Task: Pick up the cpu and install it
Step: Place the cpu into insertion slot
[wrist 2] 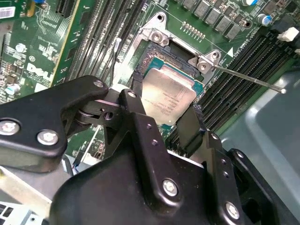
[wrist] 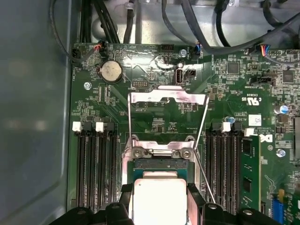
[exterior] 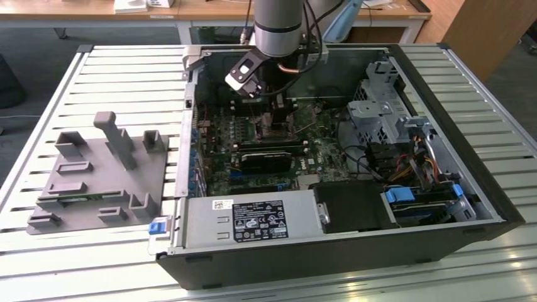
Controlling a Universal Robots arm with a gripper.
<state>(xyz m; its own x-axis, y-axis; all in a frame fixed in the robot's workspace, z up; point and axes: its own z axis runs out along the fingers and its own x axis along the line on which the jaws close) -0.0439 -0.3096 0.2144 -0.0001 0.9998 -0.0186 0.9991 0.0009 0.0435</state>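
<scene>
I see the end effector [wrist 2: 165,107] clenched on the cpu [wrist 2: 169,96], gripping two opposite edges. It holds the cpu at the open socket [wrist 2: 161,58] on the motherboard [exterior: 323,160], toward the far side of the case [exterior: 487,189]. I cannot tell whether it is seated.

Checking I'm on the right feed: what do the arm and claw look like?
The arm is a silver-grey cylinder with a darker band and cables running alongside. The claw is matte black: two flat fingers on jointed links fastened with silver screws.
</scene>
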